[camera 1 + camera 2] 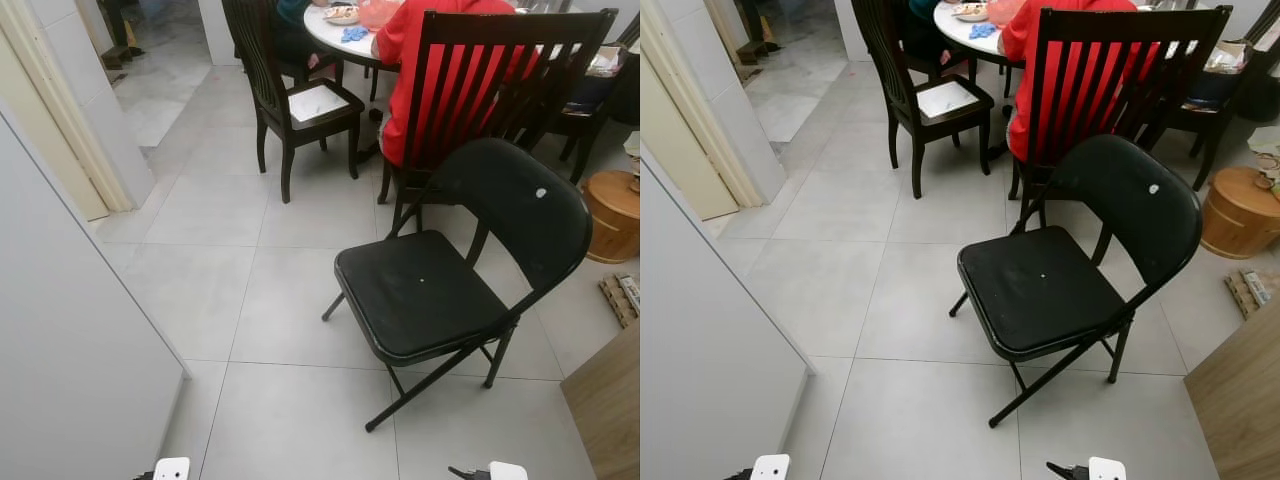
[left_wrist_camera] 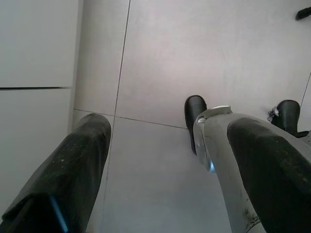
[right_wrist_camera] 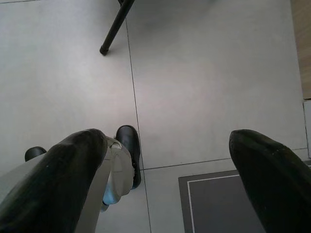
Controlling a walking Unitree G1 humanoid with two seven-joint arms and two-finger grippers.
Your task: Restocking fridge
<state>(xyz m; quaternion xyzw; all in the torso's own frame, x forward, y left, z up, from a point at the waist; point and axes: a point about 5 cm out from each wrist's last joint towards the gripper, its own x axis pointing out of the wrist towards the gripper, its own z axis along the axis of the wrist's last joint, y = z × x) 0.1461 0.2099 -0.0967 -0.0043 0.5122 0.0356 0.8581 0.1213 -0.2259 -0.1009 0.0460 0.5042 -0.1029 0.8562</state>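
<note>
While both arms hang idle, left gripper (image 2: 165, 165) and right gripper (image 3: 167, 170) gape empty over matte grey floor tiles (image 1: 300, 400); black padded folding chair (image 1: 440, 290) ahead.

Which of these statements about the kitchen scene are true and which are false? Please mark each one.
1. The black folding chair has nothing on its seat. True.
2. The left claw holds a bottle. False: it is open and holds nothing.
3. A person in red sits at the white table. True.
4. The right claw is shut. False: its fingers stand apart.
5. The floor is carpeted. False: it is grey tile.
</note>
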